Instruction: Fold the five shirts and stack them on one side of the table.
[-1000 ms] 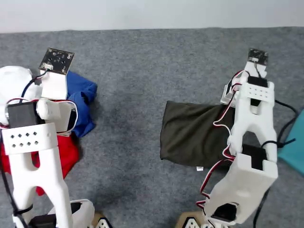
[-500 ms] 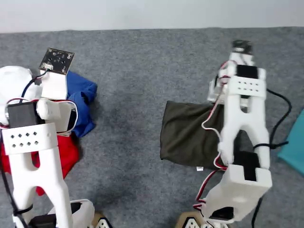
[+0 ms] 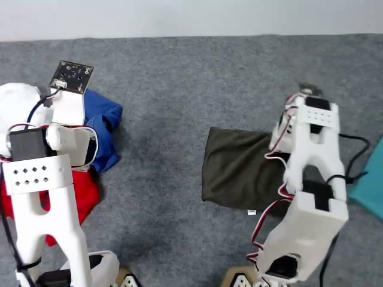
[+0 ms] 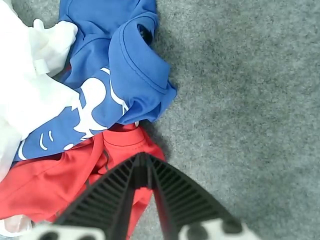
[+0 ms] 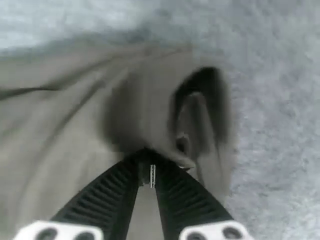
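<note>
Fold in hand, judging by arm placement: dark olive shirt (image 3: 236,170).

High view: lying as a rough rectangle on the grey table (image 3: 167,89), right of centre, far side hidden under the right arm (image 3: 314,155); small white tag (image 3: 252,211) at its near edge. At the right table edge, well apart: teal shirt (image 3: 372,185). Unfolded heap of white shirt (image 3: 18,104), blue shirt (image 3: 103,128) and red shirt (image 3: 87,194) at the left, under the left arm (image 3: 42,179). Roughly one of five under way, no stack yet.

Left wrist view: left end effector (image 4: 142,159) closed, holding nothing, tip above the red shirt's edge; blue shirt overlapping the red one just beyond.

Right wrist view: right end effector (image 5: 148,161) closed, tip down on a raised pucker of olive cloth; cannot tell if pinching it or just pressing.

To do well: confirm a pinch on the top layer only before lifting; carry the edge low and straight across for a square landing on the opposite hem; release only once flat, then smooth the crease. Avoid hauling upward: thin cloth, narrow pinch, likely to slip or drag the whole shirt.
</note>
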